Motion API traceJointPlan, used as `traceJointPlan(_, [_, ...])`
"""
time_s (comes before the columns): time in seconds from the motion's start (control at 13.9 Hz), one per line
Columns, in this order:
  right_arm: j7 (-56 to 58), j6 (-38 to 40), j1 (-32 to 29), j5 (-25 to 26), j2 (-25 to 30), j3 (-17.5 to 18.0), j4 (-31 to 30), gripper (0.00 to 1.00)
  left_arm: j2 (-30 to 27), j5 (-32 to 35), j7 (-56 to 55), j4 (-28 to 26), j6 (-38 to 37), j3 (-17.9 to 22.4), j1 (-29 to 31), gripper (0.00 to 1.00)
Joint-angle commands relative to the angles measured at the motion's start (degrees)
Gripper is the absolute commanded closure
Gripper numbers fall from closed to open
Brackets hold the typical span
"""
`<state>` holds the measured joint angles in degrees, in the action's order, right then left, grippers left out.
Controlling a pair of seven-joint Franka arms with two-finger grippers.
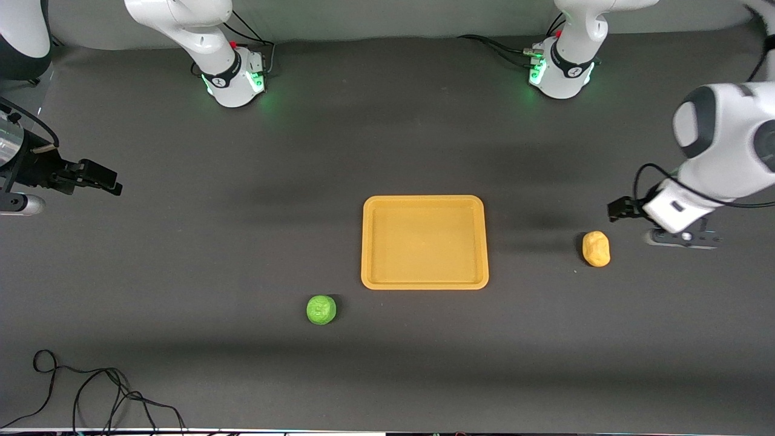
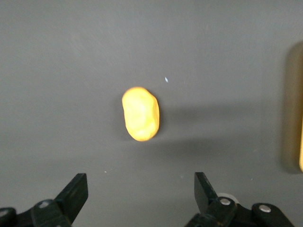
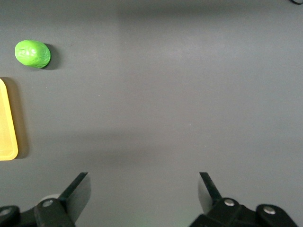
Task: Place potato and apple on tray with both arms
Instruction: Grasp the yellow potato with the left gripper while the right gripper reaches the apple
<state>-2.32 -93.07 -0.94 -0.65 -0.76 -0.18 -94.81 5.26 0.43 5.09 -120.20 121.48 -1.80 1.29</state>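
Lying: potato point(image 1: 596, 248) rests bare on the dark table point(image 1: 181, 272), toward the left arm's end, at about 3 o'clock from the tray in the front view, clear of its rim.
Potato vs fingers: in the left wrist view the potato point(image 2: 140, 114) sits ahead of the gap between the two fingertips point(image 2: 75, 193), roughly centred between them, touching neither.
Left gripper: left gripper point(image 2: 140, 195) hangs over the table just beside the potato, at the table's left-arm end; its jaws are spread wide, far wider than the potato, and hold nothing.
Apple: apple point(image 1: 321, 309) lies on the table at about 7 o'clock from the tray, nearer the front camera than the tray and close to its corner without touching.
Apple vs fingers: in the right wrist view the apple point(image 3: 32, 53) is well apart from the fingertips point(image 3: 78, 191), off to one side of the gap.
Right gripper: right gripper point(image 3: 143, 194) hovers over bare table at the right arm's end, at about 9 o'clock from the tray and well apart from it; jaws wide apart, gripping nothing.
Tray: tray point(image 1: 424, 282) sits flat mid-table between the two fruits, nothing on it.
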Motion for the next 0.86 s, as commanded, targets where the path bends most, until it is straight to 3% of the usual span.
traceJointPlan(0.0, [-1.27,-2.02,4.44,-1.02,-2.84,-0.09,1.56,0.0,1.05,0.27,3.16,-3.02,1.74,0.3,-1.2,0.0])
traceJointPlan(0.22, [-9.96,-6.94,11.81,-1.1,-8.18,0.0,5.4,0.0,8.34,-0.25,8.16,-2.76,10.76,0.3,-0.41,0.0])
traceJointPlan(0.43, [-18.39,-7.48,19.73,-1.1,-21.26,0.0,19.26,0.0,15.29,-0.25,11.41,-2.32,17.11,0.48,1.08,0.0])
traceJointPlan(0.65, [-22.37,-7.57,24.92,-1.02,-33.58,0.0,32.38,0.0,17.42,-0.52,11.78,-2.23,17.12,0.39,3.98,0.03])
traceJointPlan(0.72, [-22.9,-7.65,25.81,-0.93,-34.13,-0.09,32.5,0.0,17.42,-0.69,11.96,-2.06,17.12,0.3,4.77,0.14])
traceJointPlan(0.79, [-23.08,-8.61,25.9,-0.93,-34.75,-0.09,32.06,0.0,17.15,-1.74,11.78,-1.19,16.34,0.3,4.78,0.38])
